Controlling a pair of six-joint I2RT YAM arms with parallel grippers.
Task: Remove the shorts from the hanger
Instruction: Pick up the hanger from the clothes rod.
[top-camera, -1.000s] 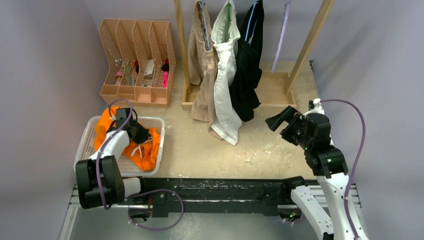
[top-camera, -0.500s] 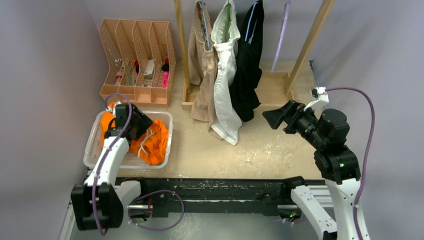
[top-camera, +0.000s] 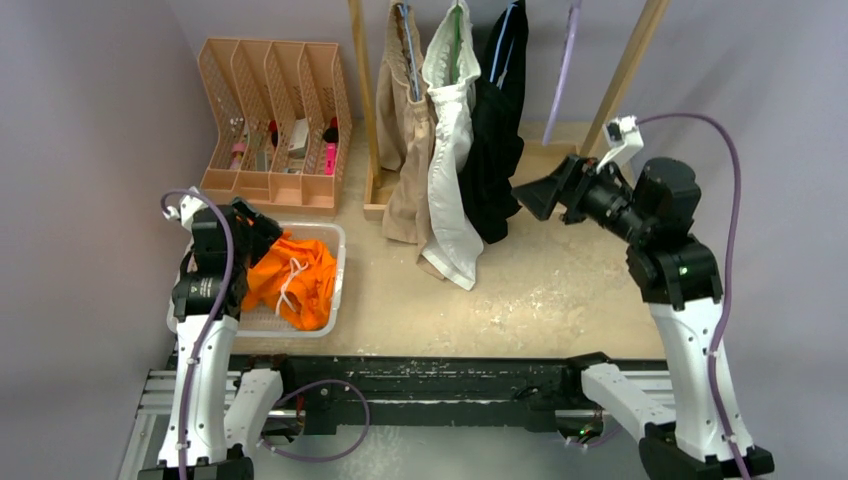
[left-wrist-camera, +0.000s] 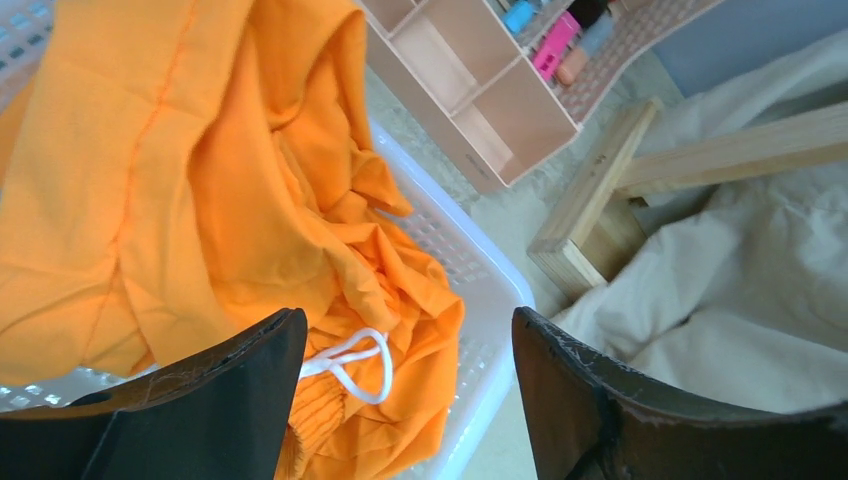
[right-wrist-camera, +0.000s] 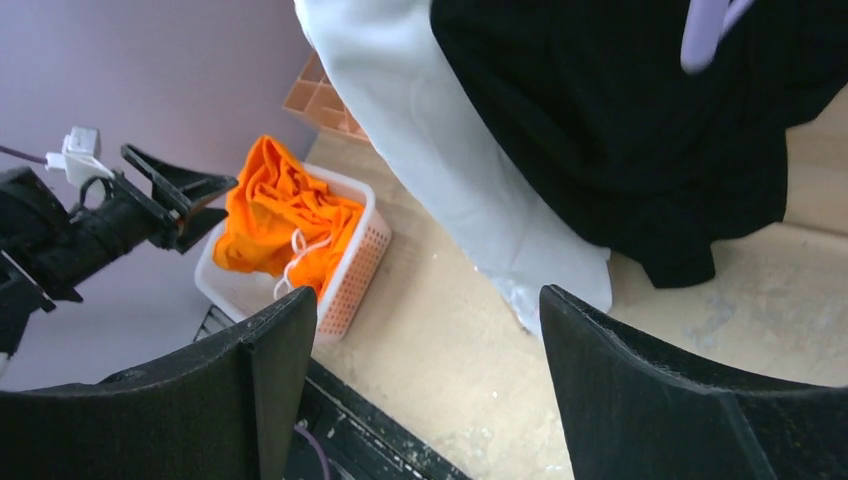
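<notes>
Worn beige table (top-camera: 540, 300) with three things standing on it.
Its top is scuffed with white patches towards the near edge. A white mesh basket (top-camera: 338, 280) sits at the near left. Behind the basket, at the far left, stands a peach four-slot organizer (top-camera: 270, 120). Just beside the organizer, across the back middle, rests the flat wooden base of a rack (top-camera: 545, 150). The white shorts (top-camera: 450, 200) hang down to the surface in front of that base; contact cannot be told.

Soft, even light is falling from above, leaving only faint shadows on the table (top-camera: 520, 290). In the left wrist view the orange shorts (left-wrist-camera: 150, 180) are glowing vividly, sharply focused.
</notes>
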